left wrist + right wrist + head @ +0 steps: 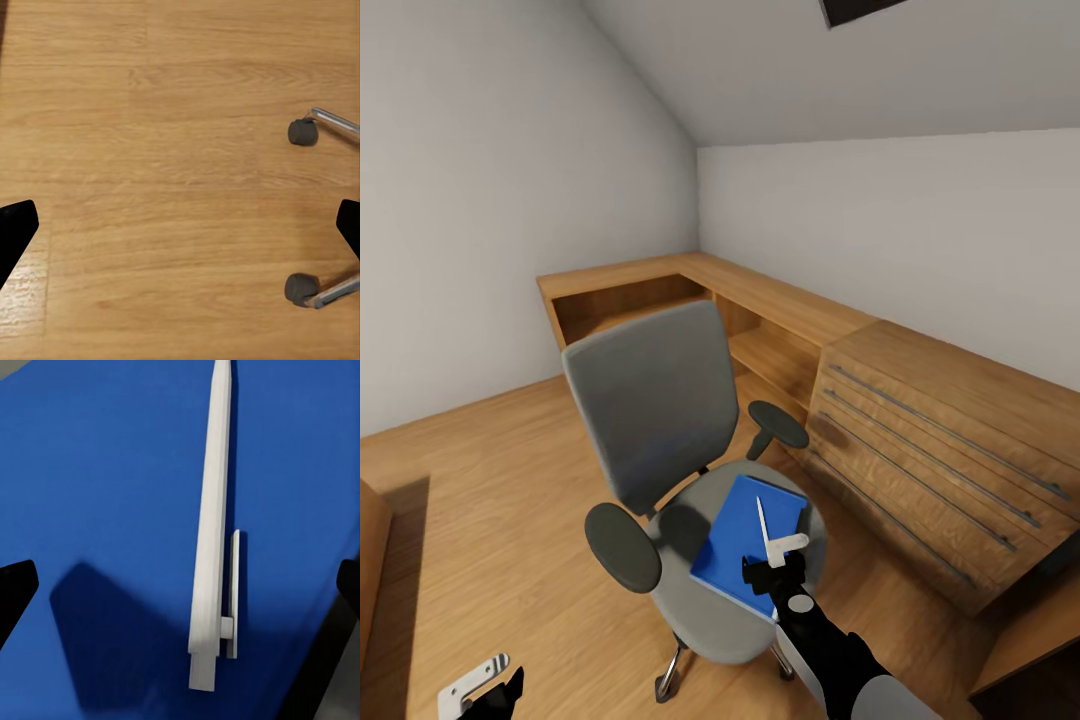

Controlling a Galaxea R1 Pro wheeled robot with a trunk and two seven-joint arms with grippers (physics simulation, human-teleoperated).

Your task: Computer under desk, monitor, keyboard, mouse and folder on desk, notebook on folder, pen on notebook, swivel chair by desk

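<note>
The grey-backed swivel chair stands in the middle of the wooden floor. On its seat lies the blue folder, and the white pen rests on top of it. My right gripper hovers open just above the folder's near edge, close to the pen. In the right wrist view the pen lies on the folder between the widely spread fingers. My left gripper hangs open low over the floor, with nothing between its fingers. The desk, computer, monitor, keyboard, mouse and notebook are out of view.
A light wooden L-shaped shelf unit runs along the far corner, joined to a wooden drawer cabinet right of the chair. The chair's wheels and chrome legs are close to my left gripper. Open floor lies left of the chair.
</note>
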